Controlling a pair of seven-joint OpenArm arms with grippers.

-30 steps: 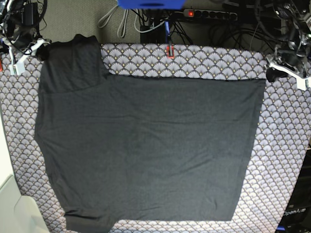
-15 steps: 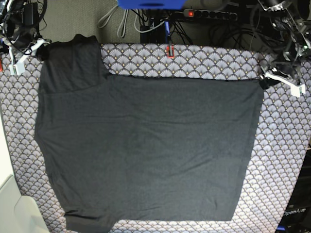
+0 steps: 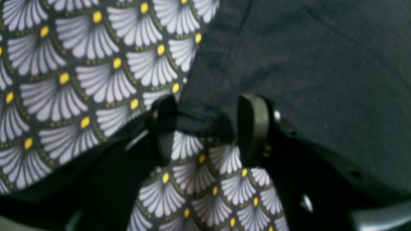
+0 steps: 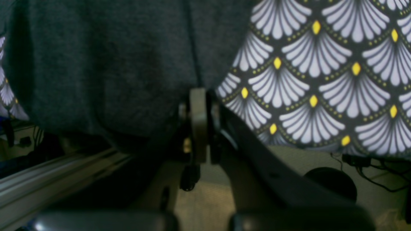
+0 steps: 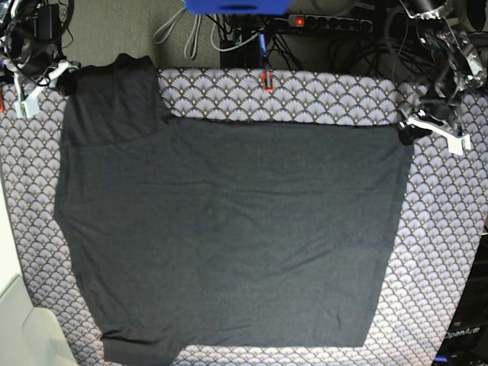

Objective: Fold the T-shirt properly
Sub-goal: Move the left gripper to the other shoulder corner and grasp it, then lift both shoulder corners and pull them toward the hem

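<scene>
Fan-patterned tablecloth (image 5: 320, 95) covers the table, with the T-shirt (image 5: 229, 229) spread flat across it, one sleeve reaching the far edge. The left end effector (image 3: 205, 128) stands with jaws apart around a bunched hem corner, fabric between them but not yet pinched. The right end effector (image 4: 200, 125) is pressed together at the sleeve's edge; whether cloth is caught there is unclear. Closing now risks pinching the tablecloth too, or the corner slipping free and skewing the fold.

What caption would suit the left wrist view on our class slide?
Left tool with jaws apart around a bunched corner of the dark T-shirt, over the fan-patterned tablecloth.
</scene>
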